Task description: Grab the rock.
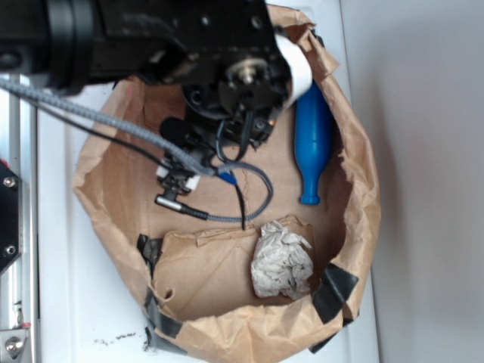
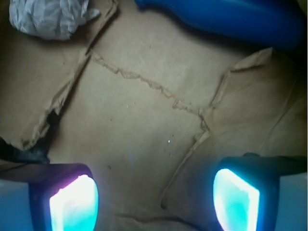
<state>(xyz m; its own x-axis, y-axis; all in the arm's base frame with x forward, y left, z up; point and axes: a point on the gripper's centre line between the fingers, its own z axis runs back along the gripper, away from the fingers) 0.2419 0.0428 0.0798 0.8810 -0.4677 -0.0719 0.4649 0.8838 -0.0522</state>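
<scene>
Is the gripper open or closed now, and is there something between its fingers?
Open and empty. In the wrist view the gripper has its two glowing fingertips far apart, with only bare brown paper between them.

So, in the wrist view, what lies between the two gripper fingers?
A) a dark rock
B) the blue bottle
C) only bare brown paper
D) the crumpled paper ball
C: the gripper is open, with only creased brown paper between the lit fingers; the paper ball and blue bottle lie at the far edge.

Paper wad [image 1: 281, 261] and bottle [image 1: 312, 144] lie apart inside the paper-lined basin [image 1: 363, 204]
</scene>
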